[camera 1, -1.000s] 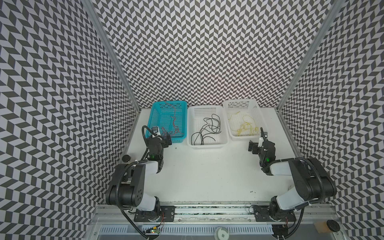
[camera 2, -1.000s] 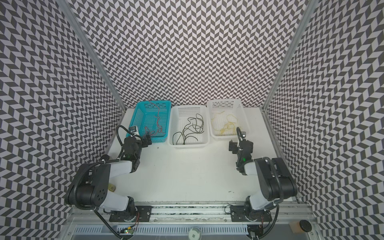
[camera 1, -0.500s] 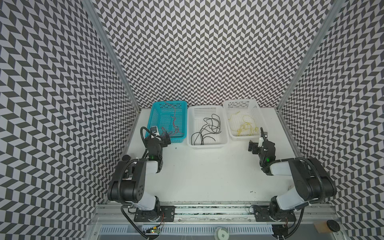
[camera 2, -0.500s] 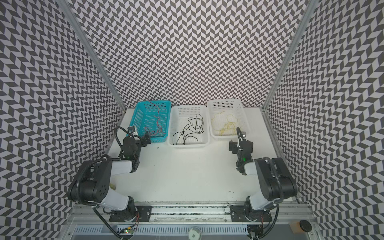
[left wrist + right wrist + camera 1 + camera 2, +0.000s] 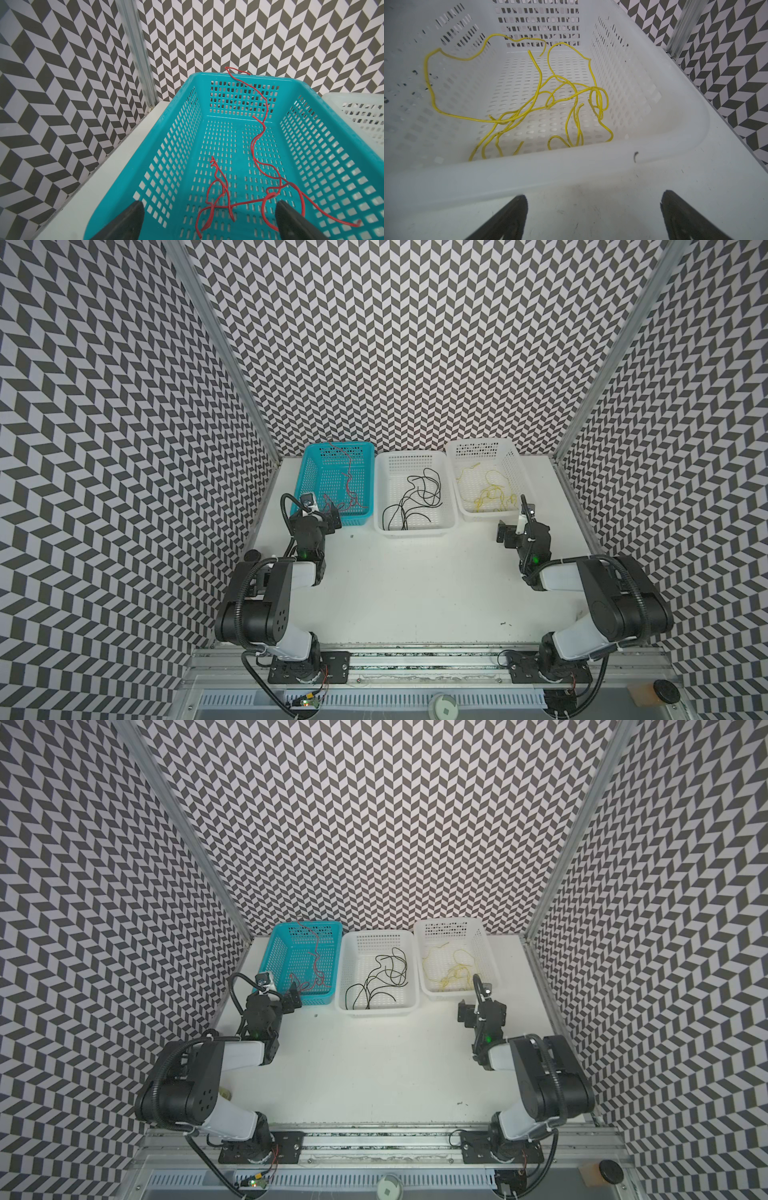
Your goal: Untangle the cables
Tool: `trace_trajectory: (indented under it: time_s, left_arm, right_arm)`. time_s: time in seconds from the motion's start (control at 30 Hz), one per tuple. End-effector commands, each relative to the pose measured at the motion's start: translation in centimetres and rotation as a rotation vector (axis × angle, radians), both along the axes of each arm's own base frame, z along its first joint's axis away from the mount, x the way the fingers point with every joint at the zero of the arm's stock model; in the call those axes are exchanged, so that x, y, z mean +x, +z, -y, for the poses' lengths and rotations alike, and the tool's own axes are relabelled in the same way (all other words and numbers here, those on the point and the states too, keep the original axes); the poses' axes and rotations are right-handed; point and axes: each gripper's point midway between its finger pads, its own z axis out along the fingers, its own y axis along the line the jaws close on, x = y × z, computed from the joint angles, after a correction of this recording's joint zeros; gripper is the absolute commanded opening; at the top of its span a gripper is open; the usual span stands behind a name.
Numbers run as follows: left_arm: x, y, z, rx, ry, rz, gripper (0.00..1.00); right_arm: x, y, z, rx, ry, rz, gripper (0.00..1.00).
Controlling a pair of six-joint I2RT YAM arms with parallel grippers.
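The red cables [image 5: 252, 149] lie in the blue basket [image 5: 306, 475], at 11 o'clock from the middle of the table [image 5: 415, 593]. They are loose and wavy. Some cross each other near the basket's 6 o'clock end, and one climbs the wall at 12 o'clock so that its tip stands over the rim. The black cables [image 5: 417, 498] lie in the middle white basket [image 5: 411, 531], at 12 o'clock, as a few open loops that overlap. The yellow cables [image 5: 548, 106] lie in the right white basket [image 5: 516, 466], at 1 o'clock. They are several strands that cross and curl on the floor, and one long strand leans against a side wall. The three baskets stand side by side in a row at the 12 o'clock end of the table.

The left gripper [image 5: 208, 207] hangs at the 7 o'clock corner of the blue basket. Its jaws are spread wide and hold nothing. In the left wrist view the red strands lie on the basket floor between the two black fingers [image 5: 133, 217], and we cannot tell if a finger touches them. The right gripper [image 5: 593, 197] is at 2 o'clock on the table, just beside the 6 o'clock rim of the right white basket. Its jaws are also spread wide and empty, over bare table. Walls [image 5: 395, 344] with a black and white zigzag pattern close the table on three sides.
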Motion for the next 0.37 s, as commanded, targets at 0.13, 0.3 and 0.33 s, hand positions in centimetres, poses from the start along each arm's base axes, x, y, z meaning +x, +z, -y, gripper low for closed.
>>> trace_trajectory:
  time_s: [0.13,0.3,0.33]
  left_arm:
    - [-0.91,-3.73,-0.16,-0.011,0.0,-0.127,1.0]
    - [-0.91,-3.78,-0.14,-0.012,-0.001,-0.129,1.0]
    - [-0.93,-3.77,-0.13,-0.013,0.0,-0.129,1.0]
  right_arm:
    - [0.45,1.11,-0.09,-0.017,0.009,0.048,1.0]
    - [0.6,1.13,-0.2,-0.028,0.006,0.043,1.0]
    - [0.54,1.14,-0.25,-0.028,0.007,0.046,1.0]
